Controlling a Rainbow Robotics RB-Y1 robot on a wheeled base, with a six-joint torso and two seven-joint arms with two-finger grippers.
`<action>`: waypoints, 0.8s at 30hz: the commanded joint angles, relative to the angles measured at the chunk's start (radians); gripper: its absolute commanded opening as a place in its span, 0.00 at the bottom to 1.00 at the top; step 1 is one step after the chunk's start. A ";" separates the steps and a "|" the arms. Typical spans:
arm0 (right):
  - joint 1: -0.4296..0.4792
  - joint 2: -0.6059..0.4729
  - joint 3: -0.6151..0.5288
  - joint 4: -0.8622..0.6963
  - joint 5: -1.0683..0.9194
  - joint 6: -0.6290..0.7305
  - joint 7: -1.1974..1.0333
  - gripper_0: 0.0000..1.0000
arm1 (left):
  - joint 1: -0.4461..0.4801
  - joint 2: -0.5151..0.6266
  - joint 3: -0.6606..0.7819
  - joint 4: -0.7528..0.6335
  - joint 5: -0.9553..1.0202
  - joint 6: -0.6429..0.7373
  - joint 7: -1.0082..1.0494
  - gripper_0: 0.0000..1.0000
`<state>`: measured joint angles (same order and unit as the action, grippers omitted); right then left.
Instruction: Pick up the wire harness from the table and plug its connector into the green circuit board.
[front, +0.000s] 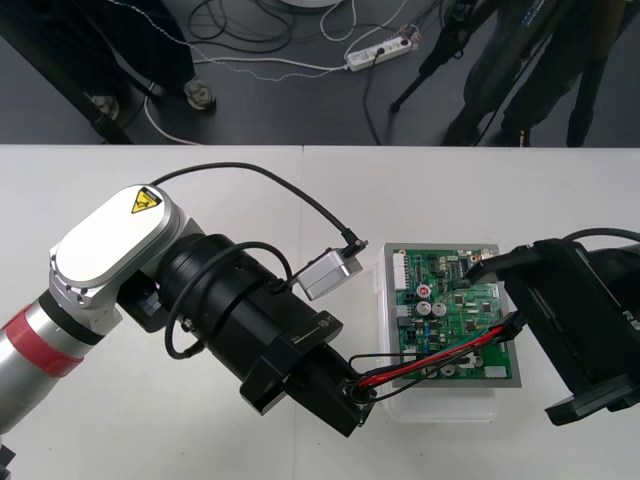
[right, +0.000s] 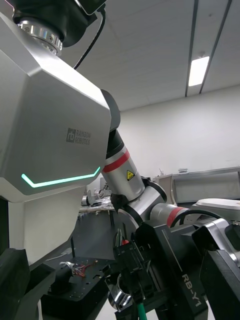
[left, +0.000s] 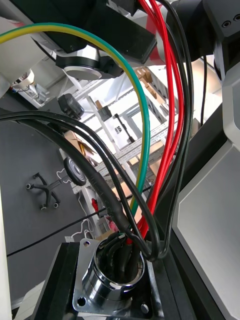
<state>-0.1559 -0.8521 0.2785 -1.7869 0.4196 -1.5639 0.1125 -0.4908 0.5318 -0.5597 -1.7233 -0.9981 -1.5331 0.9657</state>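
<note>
From the left we see the left arm reach across the table (front: 150, 430), its left gripper (front: 352, 392) well above the table at the near left corner of the board (front: 450, 300). Its fingers (left: 52, 285) are clamped on the socket (left: 112, 282) of the harness (front: 440, 355), the flange pinched between them. From the socket the wires (left: 165, 125), red, black and one green, rise in a bundle. From above we follow the red and black ones slanting over the near part of the board, clear of the white base (front: 440, 408), up to the right gripper (front: 503, 290). That gripper hangs over the board's right edge, where the wires end against it. Its fingers are apart, but we cannot tell whether the plug sits in the board
</note>
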 joint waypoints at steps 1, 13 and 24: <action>-0.011 -0.030 0.039 -0.028 -0.004 -0.007 0.027 1.00 | -0.034 -0.026 -0.016 -0.012 0.018 -0.038 0.054 0.00; -0.013 -0.036 0.041 -0.028 -0.054 -0.007 0.012 1.00 | -0.032 -0.026 -0.016 -0.012 0.018 -0.038 0.056 0.00; -0.014 -0.033 0.039 -0.011 -0.087 -0.007 0.018 1.00 | -0.032 -0.024 -0.016 -0.012 0.019 -0.038 0.054 0.00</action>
<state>-0.1560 -0.8523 0.3054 -1.7875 0.3546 -1.5639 0.1124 -0.4908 0.5315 -0.5597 -1.7233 -0.9980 -1.5331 0.9657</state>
